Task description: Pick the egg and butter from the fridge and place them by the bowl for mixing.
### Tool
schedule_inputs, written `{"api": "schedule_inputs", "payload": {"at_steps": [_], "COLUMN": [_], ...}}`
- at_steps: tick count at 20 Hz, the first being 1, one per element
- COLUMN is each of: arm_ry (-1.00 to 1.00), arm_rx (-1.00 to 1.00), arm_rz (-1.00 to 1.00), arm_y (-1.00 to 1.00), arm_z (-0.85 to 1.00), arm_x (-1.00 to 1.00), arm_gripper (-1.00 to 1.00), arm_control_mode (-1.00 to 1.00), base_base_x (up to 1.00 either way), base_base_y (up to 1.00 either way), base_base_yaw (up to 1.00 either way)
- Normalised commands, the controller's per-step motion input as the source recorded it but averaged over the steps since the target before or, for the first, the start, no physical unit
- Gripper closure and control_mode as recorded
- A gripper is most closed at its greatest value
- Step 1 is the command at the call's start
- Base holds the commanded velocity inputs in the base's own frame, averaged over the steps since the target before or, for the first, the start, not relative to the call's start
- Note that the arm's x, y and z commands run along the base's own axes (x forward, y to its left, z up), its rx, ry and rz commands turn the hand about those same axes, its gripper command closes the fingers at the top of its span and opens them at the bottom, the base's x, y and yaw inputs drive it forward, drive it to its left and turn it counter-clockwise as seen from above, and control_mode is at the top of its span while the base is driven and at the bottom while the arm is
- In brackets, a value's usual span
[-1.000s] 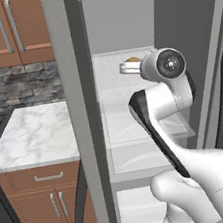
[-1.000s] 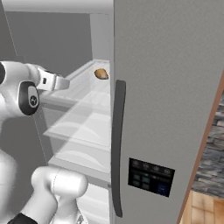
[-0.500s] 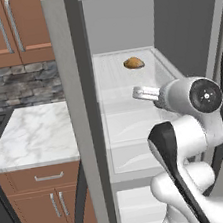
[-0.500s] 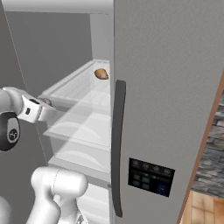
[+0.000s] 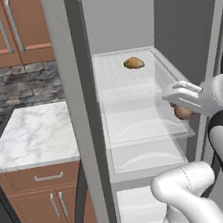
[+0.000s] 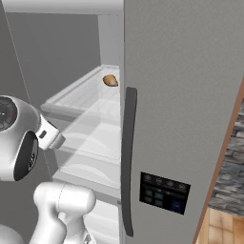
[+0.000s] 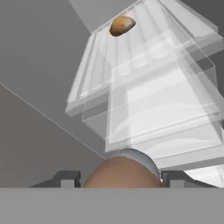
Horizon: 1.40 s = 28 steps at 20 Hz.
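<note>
**Brown egg is in the pincer, butter run comes later**

Brown and round, the egg [image 7: 122, 173] sits right between the two dark fingertips [image 7: 65, 178] in the hand view, so the gripper [image 5: 180, 104] looks pinched onto it. From the left base camera you can see the same egg tucked just under the white hand, at the front right edge of the fridge [image 5: 78, 113], level with the middle glass shelf [image 5: 141, 129]. Up on the top shelf there's an orange-tan lump [image 5: 133, 63] lying by itself, well apart from the hand. Can't spot the butter anywhere in these shots. Outside the fridge on the left there's a marble counter [image 5: 31, 135] with wooden cabinets [image 5: 10, 27] above it.

My read: the egg pick is basically done, and the carry is the step in hand. Next it needs to pull straight back clear of the shelves and door, then head over to wherever the bowl is, keeping the squeeze steady so the egg doesn't slip.
</note>
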Motion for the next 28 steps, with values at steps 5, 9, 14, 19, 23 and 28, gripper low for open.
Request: {"api": "schedule_inputs", "payload": {"at_steps": [5,9,14,19,23,28], "arm_ry": [0.05,0.21,0.05,0.00,0.00,0.00], "arm_rx": [0.00,-0.01,-0.01,0.00,0.00,0.00], "arm_rz": [0.00,0.00,0.01,0.00,0.00,0.00], "arm_y": [0.03,0.18,0.05,0.00,0.00,0.00], "arm_z": [-0.06,-0.48,-0.14,0.00,0.00,0.00], "arm_x": [-0.02,-0.30,-0.12,0.00,0.00,0.00], "arm_gripper": [1.00,1.00,1.00,1.00,1.00,1.00], "arm_control_mode": [-1.00,-1.00,1.00,1.00,1.00,1.00], "base_base_x": [0.00,0.00,-0.64,-1.00,-1.00,-1.00], "base_base_y": [0.00,0.00,0.15,0.13,0.03,0.01], "base_base_yaw": [0.00,0.00,0.04,0.15,0.40,0.51]}}
